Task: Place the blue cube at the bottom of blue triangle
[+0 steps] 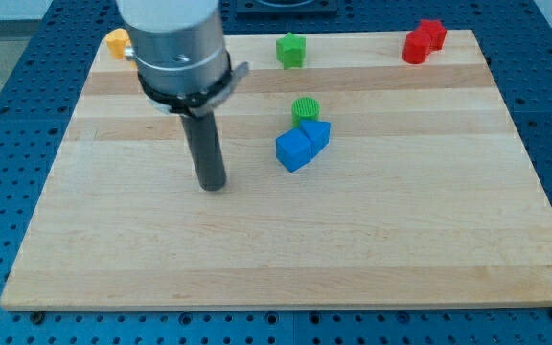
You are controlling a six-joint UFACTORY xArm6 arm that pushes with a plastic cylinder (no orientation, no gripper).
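The blue cube sits near the board's middle, touching the blue triangle on its lower left side. A green cylinder stands just above the triangle, touching it. My tip rests on the board to the left of the blue cube and a little below it, well apart from it. The rod rises from the tip to the large grey arm head at the view's upper left.
A green block sits at the top middle of the wooden board. Two red blocks sit at the top right. A yellow block at the top left is partly hidden by the arm.
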